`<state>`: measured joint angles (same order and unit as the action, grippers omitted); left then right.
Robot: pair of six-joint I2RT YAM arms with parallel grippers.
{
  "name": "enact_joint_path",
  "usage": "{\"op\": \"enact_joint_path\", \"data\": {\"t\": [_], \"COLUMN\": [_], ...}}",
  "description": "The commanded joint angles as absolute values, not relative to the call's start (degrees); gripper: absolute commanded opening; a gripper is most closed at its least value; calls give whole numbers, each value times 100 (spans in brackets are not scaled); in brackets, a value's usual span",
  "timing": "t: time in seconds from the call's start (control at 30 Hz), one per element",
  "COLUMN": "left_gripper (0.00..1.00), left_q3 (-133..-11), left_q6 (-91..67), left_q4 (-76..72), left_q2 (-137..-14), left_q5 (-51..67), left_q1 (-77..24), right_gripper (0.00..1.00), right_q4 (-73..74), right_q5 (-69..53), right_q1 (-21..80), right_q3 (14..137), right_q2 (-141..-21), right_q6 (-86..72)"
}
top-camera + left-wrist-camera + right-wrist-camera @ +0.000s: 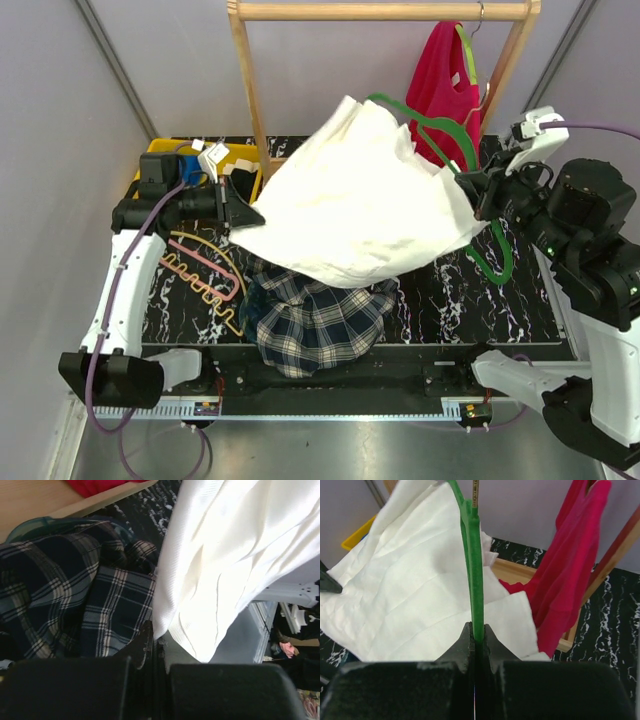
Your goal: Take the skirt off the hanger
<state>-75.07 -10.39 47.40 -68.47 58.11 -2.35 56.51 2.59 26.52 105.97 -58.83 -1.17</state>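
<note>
1. The right gripper (476, 632) is shut tight on the green hanger (476, 580), pinching its thin bar between the fingertips and holding it up over the right side of the table (450, 300).
2. The left gripper (245, 213) is also closed. Its jaws are clamped on the left edge of the white skirt (350, 200), and the left wrist view shows a fold of the cloth caught right at the fingertips.
3. The skirt hangs in the air between the two arms, spread like a sheet from the left gripper across to the hanger. It hangs above a plaid garment (315, 320) that lies heaped on the table.
4. Done so far, by my reading: both grips are made and the cloth is drawn out sideways, away from the hanger.
5. Left to do: the skirt is not yet free. In the right wrist view white fabric lies on both sides of the green bar, and the hanger's curved top shows over the skirt's right end in the top view.
6. Exactly how the cloth hangs on the hanger — clipped, threaded or just draped — cannot be told.
7. I judge the task about midway, since the skirt must slide clear of the hanger.
</note>
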Motion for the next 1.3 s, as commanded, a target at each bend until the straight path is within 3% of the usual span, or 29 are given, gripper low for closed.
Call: {"op": "enact_joint_path", "data": {"t": [0.0, 0.2, 0.27, 0.37, 0.57, 0.77, 0.93, 1.07, 1.27], "left_gripper": [0, 0, 0, 0, 0, 0, 0, 0, 0], "left_q3": [-7883, -8042, -8042, -8304, -9034, -9930, -11693, -12416, -11754], "left_q6": [-336, 535, 362, 27, 850, 1431, 1617, 1845, 1872], "left_q4": [5641, 6521, 6539, 6285, 7021, 7392, 6936, 6434, 6530], "left_q2": [-7057, -7286, -7225, -7154, -7610, -7620, -7699, -7831, -7639], "left_q5": [4370, 4559, 4772, 4859, 5159, 4729, 4079, 3534, 3928], "left_q1": [-1, 739, 441, -910, -1475, -2846, -2892, -2892, -2935], "right_gripper": [0, 0, 0, 0, 0, 0, 0, 0, 0], "right_q4": [4869, 4966, 4975, 4896, 4764, 4790, 4799, 4790, 4843], "right_q5": [1704, 1899, 1715, 1452, 1143, 1072, 1020, 914, 967], "right_q1": [2496, 2487, 2496, 2496, 2496, 2496, 2496, 2505, 2496], "right_q3": [11074, 11066, 11004, 10820, 10617, 10608, 10459, 10284, 10309], "right_q2": [-5643, -5432, -5423, -5449, -5449, -5423, -5396, -5370, -5326], "right_q6": [325, 422, 291, 62, -272, -343, -387, -492, -527]}}
